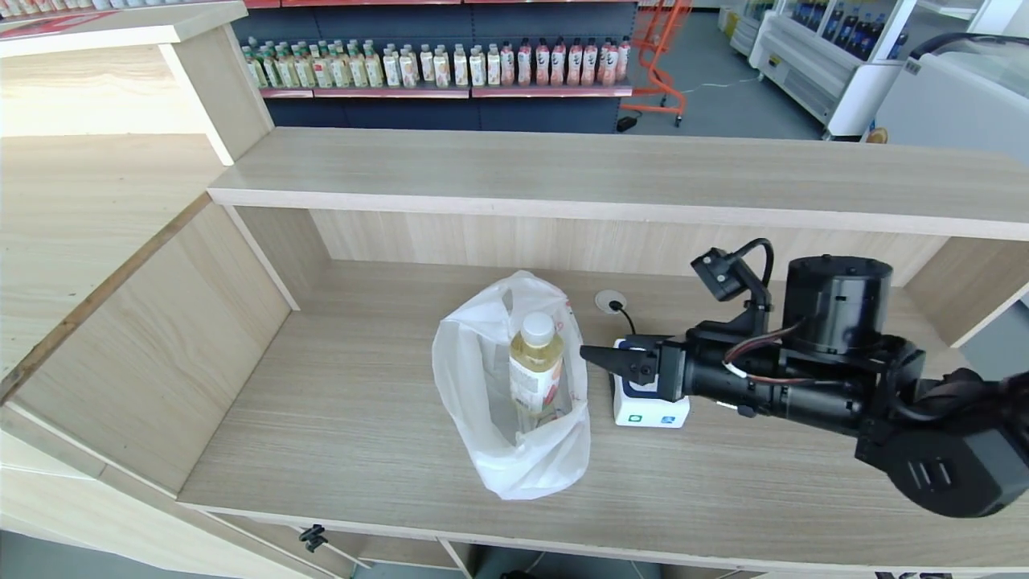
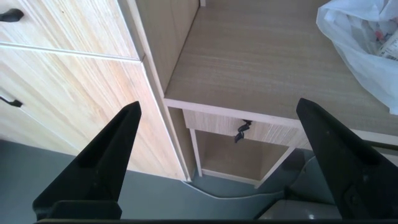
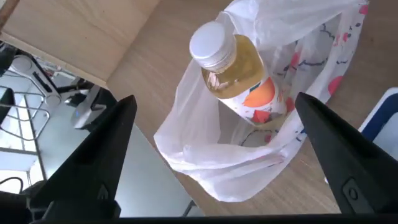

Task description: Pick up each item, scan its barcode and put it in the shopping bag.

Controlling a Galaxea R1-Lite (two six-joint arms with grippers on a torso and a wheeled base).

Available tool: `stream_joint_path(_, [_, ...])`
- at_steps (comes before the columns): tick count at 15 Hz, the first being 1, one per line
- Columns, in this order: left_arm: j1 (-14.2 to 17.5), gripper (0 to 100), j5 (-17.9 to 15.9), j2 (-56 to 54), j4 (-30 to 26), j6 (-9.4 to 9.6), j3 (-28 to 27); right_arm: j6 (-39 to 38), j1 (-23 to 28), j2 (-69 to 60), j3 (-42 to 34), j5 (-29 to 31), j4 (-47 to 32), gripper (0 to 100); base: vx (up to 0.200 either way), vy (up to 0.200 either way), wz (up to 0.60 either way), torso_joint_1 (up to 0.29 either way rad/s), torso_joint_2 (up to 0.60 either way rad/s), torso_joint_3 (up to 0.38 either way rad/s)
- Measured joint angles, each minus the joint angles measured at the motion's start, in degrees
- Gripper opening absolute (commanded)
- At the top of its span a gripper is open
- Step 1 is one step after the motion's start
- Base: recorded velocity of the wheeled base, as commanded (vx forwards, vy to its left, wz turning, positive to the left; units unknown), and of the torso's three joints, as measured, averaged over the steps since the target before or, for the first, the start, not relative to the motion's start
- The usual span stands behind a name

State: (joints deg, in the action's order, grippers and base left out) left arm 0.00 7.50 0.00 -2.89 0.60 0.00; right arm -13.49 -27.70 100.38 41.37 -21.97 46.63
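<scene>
A white plastic shopping bag (image 1: pixel 482 402) stands open in the middle of the wooden counter (image 1: pixel 338 418). Upright inside it is a bottle (image 1: pixel 535 362) of pale yellow drink with a white cap. My right gripper (image 1: pixel 593 355) hangs just right of the bag, above the scanner, pointing at the bottle. In the right wrist view its fingers are wide apart, open, with the bottle (image 3: pixel 239 68) and bag (image 3: pixel 205 155) beyond them and nothing held. My left gripper (image 2: pixel 219 106) is open, high off the counter's front left corner, with an edge of the bag (image 2: pixel 360 37) far off.
A small white and blue scanner box (image 1: pixel 651 410) sits on the counter under my right gripper, its cable running to a grommet (image 1: pixel 611 301). A raised shelf (image 1: pixel 611 173) bounds the back, a wooden side wall (image 1: pixel 161 346) the left. A drawer handle (image 2: pixel 241 129) sits below the front edge.
</scene>
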Motion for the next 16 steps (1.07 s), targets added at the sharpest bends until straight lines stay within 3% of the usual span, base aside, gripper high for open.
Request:
stream_joint_path(3, [0.0,100,0.0,0.0,0.0,0.02,0.0,6.4,5.4,-14.5,-5.7,4.6,-19.0,100,0.000,0.000,0.00,0.000,0.00,0.000])
stream_joint_path(5, [0.0,100,0.0,0.0,0.0,0.02,0.0,11.6,11.7,-21.0,-7.8,9.9,-25.3,100,0.000,0.000,0.00,0.000,0.00,0.000])
stream_joint_path(10, [0.0,100,0.0,0.0,0.0,-0.11,0.0,12.7,18.5,-26.9,-10.4,11.1,-26.4,100,0.000,0.000,0.00,0.000,0.00,0.000])
stream_joint_path(14, [0.0,100,0.0,0.0,0.0,-0.13,0.0,12.7,20.2,-29.1,-12.6,11.2,-26.5,100,-0.200,0.000,0.00,0.008,0.00,0.001])
stream_joint_path(16, [0.0,100,0.0,0.0,0.0,-0.11,0.0,12.8,20.9,-29.3,-12.8,11.3,-26.5,100,0.000,0.000,0.00,0.000,0.00,0.000])
